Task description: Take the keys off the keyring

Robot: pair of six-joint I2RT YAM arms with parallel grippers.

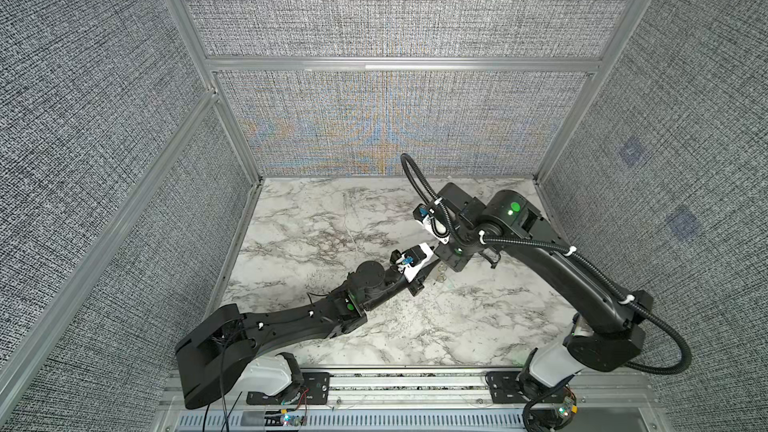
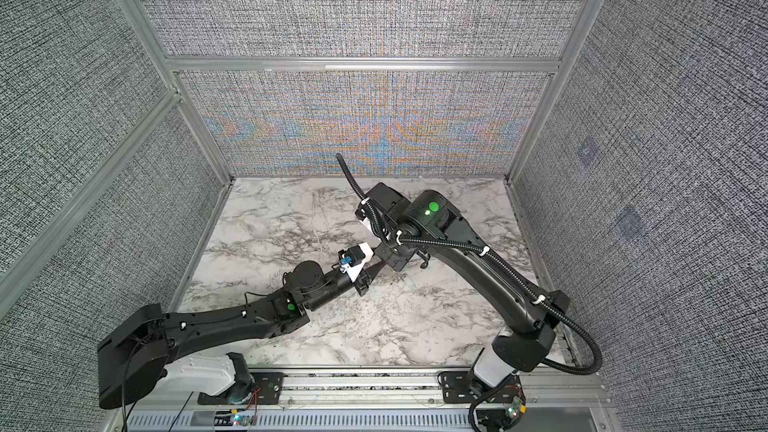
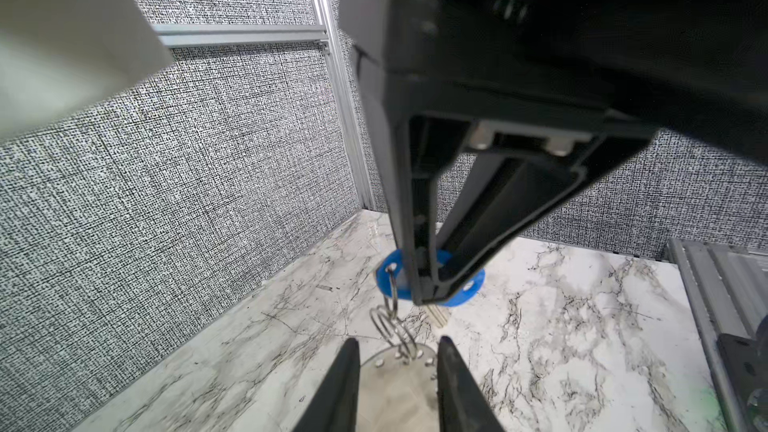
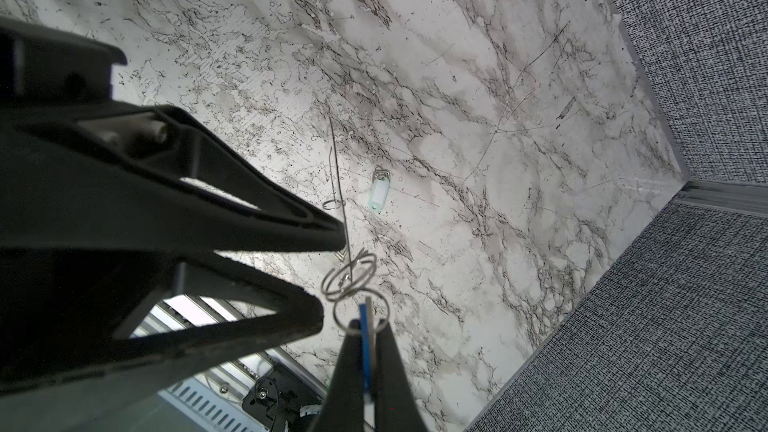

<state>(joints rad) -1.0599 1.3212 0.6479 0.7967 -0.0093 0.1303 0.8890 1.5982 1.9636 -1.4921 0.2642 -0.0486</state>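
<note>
My right gripper (image 4: 368, 326) is shut on the blue tag (image 4: 365, 340), edge-on in the right wrist view; in the left wrist view the same tag (image 3: 388, 270) sits at that gripper's (image 3: 428, 299) tips. The pale key's blade (image 3: 438, 313) pokes out just past them. From the tag hangs the thin keyring (image 4: 361, 311), linked to a stretched wire coil (image 3: 390, 324). The coil threads the flat grey plate (image 3: 397, 384), which sits between my left gripper's part-open fingers. In a top view the left gripper (image 1: 432, 270) meets the right wrist mid-table.
A pale tag with a white label and small ring (image 4: 378, 193) lies on the marble table (image 4: 498, 118) below the grippers. Grey fabric walls with aluminium posts (image 3: 332, 76) close in the table. A metal rail (image 1: 415, 384) runs along the front edge.
</note>
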